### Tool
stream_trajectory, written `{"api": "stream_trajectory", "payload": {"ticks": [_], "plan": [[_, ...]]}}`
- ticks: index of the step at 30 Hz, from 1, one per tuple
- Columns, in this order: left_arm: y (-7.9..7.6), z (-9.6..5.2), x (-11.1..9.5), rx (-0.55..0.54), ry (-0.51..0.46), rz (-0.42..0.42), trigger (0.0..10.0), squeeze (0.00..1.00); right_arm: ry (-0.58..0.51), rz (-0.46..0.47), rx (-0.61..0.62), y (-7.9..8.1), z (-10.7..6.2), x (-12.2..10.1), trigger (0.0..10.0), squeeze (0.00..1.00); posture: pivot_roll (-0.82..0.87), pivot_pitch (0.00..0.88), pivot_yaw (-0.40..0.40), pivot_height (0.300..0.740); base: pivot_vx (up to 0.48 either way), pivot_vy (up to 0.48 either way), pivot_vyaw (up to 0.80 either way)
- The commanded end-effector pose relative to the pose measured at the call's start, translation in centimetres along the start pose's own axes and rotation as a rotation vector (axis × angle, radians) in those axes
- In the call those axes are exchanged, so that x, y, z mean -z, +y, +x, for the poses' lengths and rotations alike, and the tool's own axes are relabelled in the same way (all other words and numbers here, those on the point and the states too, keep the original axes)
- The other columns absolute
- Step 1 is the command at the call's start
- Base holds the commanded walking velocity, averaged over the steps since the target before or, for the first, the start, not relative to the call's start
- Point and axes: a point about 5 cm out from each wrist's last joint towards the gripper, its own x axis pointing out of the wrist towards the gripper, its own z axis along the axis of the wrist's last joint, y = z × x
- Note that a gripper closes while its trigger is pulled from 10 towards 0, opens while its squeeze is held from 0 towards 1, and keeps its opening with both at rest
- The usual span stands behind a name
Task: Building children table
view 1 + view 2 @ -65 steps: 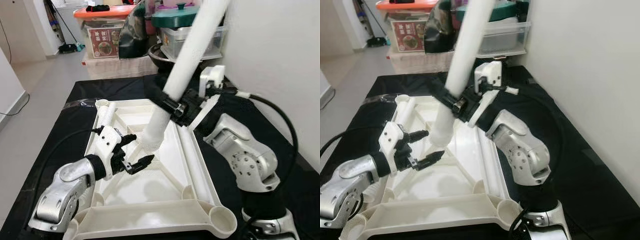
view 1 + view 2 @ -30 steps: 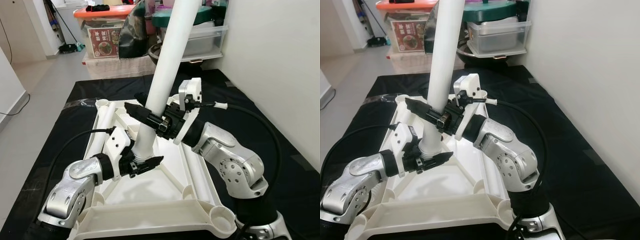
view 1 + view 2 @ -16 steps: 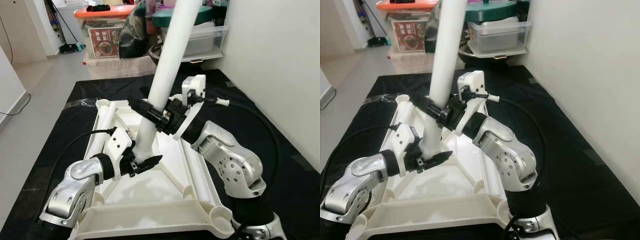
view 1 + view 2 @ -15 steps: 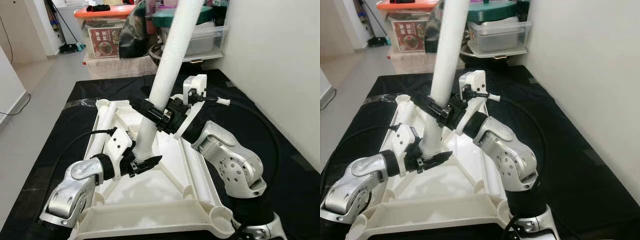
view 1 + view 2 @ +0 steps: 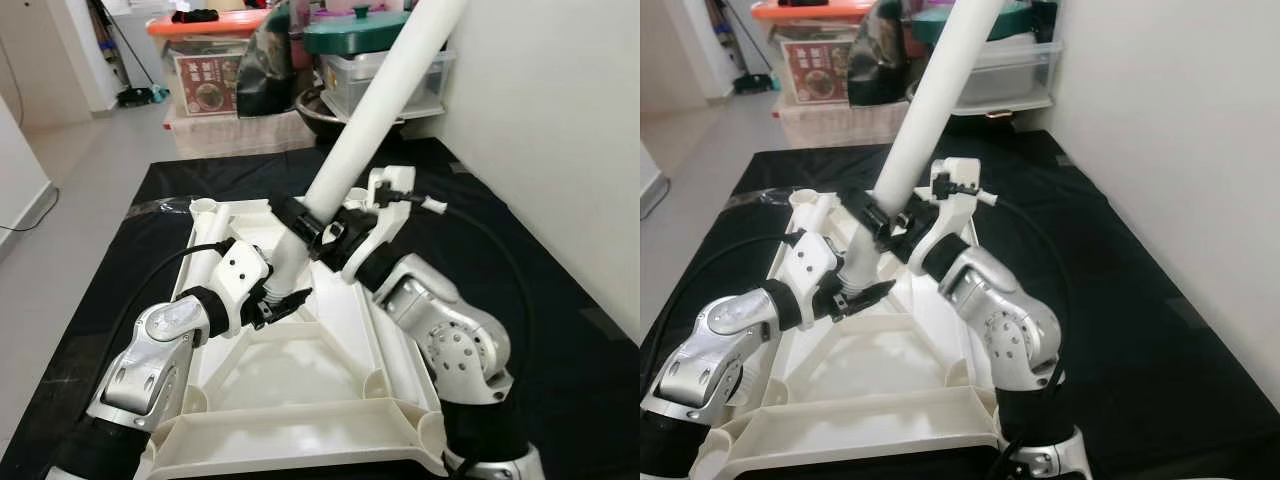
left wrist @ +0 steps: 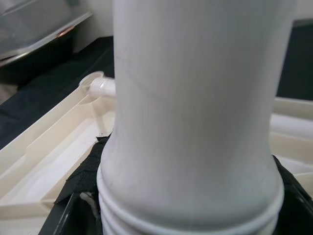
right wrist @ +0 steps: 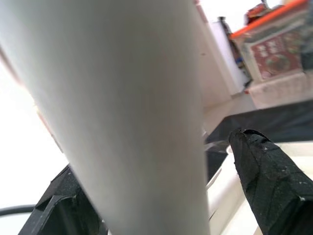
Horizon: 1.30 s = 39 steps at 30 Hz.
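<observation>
- Over the upturned white table top (image 5: 300, 370), both pincers are at one white leg (image 5: 370, 120): right pincer (image 5: 300, 225) open around mid-shaft, left pincer (image 5: 275, 300) clamped at its ribbed foot.
- Judged best: straighten the tilted leg before seating it.

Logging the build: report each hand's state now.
Left hand: shut on the white table leg, near its threaded end.
Right hand: open around the same leg, higher up.

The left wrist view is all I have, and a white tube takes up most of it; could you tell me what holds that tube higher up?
Observer: The right pincer is open around the table leg, well above its lower end.
Operator: Thank you. Is the leg upright?
Observer: No, it leans, top end toward the robot's right.
Operator: And where is the left pincer?
Observer: The left pincer clasps the leg's ribbed foot, over the upturned tabletop.
</observation>
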Motion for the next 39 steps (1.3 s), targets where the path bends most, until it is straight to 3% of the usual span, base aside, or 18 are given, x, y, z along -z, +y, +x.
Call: {"api": "stream_trajectory", "payload": {"ticks": [1,10,26,27,39], "plan": [[0.1,0.1,0.1,-0.009,0.004,0.016,10.0,0.0,0.006,0.03,0.026,-0.2,-0.1,0.3,10.0,0.0,0.0,0.0,0.025,0.74,0.0,0.0,0.0],[-0.7,0.9,0.4,-0.011,-0.004,0.003,10.0,0.0,-0.06,0.16,0.149,-0.5,0.5,0.8,10.0,0.0,0.0,0.0,0.025,0.74,0.0,0.0,0.0],[-2.4,2.0,0.2,0.058,-0.033,0.005,10.0,0.0,-0.06,0.188,0.149,0.7,1.4,1.6,10.0,0.0,0.0,0.0,0.029,0.74,0.0,0.0,0.0],[-2.5,2.0,0.3,0.066,-0.029,0.005,10.0,0.0,-0.072,0.207,0.146,0.7,1.4,1.5,0.0,0.0,0.0,0.0,0.031,0.74,0.0,0.0,0.0],[-2.2,2.0,0.9,0.05,-0.009,0.033,10.0,0.0,-0.106,0.24,0.141,0.5,1.1,1.1,0.0,0.0,0.0,0.0,0.032,0.74,0.0,0.0,0.0]]}}
